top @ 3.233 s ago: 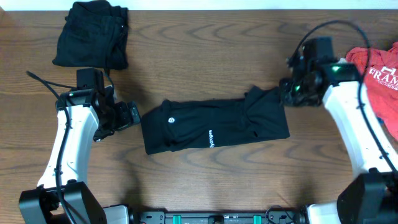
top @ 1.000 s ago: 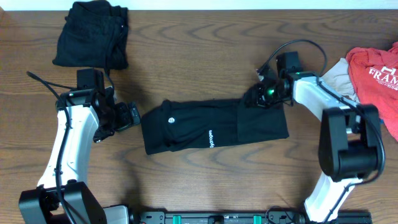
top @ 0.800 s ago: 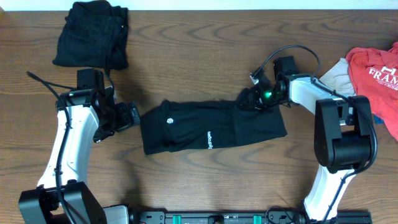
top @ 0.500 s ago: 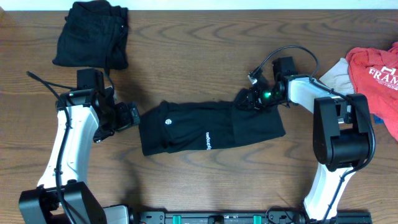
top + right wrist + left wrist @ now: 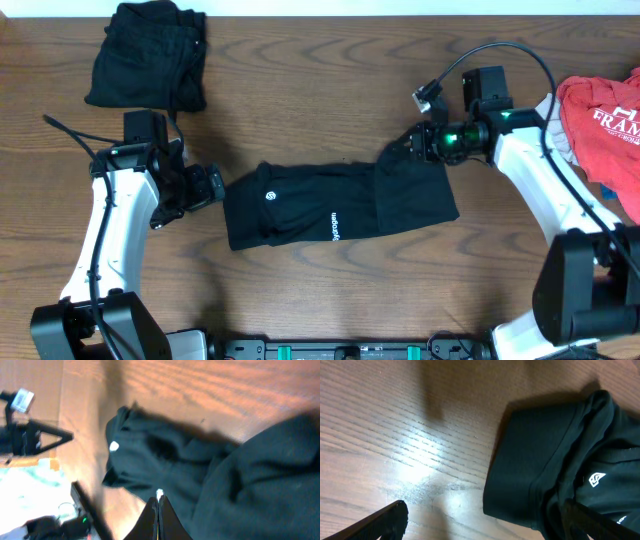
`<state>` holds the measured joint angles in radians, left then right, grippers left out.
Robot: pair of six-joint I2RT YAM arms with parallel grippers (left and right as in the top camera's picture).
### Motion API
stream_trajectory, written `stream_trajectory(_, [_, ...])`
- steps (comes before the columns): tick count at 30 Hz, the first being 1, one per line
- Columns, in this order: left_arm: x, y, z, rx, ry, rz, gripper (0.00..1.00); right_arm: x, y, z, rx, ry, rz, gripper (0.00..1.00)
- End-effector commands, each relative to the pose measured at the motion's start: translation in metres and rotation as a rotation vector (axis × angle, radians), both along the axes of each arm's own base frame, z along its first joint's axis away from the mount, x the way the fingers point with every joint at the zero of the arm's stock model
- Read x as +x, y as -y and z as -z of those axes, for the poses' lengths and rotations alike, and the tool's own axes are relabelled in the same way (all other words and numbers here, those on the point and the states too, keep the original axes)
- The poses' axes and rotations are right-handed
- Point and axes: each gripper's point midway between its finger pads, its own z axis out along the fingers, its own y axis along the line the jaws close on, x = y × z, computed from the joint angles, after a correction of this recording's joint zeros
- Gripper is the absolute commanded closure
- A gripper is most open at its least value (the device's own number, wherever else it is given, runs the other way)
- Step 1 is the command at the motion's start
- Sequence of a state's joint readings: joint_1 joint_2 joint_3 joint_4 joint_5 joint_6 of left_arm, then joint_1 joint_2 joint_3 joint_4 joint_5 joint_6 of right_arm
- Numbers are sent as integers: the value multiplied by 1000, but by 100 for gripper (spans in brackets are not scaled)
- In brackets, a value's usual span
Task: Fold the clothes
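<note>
A black top point(image 5: 330, 205), folded into a long strip with a small white round logo point(image 5: 268, 196) and white lettering, lies across the middle of the table. My left gripper point(image 5: 215, 185) stands open just off its left end. In the left wrist view that end point(image 5: 540, 475) fills the right half, and the gripper point(image 5: 485, 527) straddles bare wood and the cloth's edge. My right gripper point(image 5: 416, 144) is shut at the raised upper right corner. In the right wrist view its tips point(image 5: 159, 496) are pressed together over the dark fabric point(image 5: 225, 490), with no cloth seen between them.
A second black garment point(image 5: 148, 55) lies bundled at the far left corner. A red tee with white letters point(image 5: 605, 125) lies at the right edge, behind my right arm. Bare wood surrounds the middle garment.
The black top slid slightly left. My right arm swung its elbow out to the right and the shut gripper moved left toward the middle of the table. The left arm stayed still.
</note>
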<state>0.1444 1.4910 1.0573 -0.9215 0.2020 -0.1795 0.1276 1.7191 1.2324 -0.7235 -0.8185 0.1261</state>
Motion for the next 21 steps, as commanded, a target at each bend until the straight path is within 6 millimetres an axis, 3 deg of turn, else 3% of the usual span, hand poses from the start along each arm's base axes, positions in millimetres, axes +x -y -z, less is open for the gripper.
stream_trajectory(1, [2,-4,-3,14,12,-5,2,-13,0,9,10,-4,-76,99])
stream_trajectory(15, [0,-4,0,12,1,-6,2,-46,-12,80,133,-128,-199,99])
stream_trajectory(21, [0,-4,0,12,1,-6,2,-58,-12,121,145,-236,-214,98])
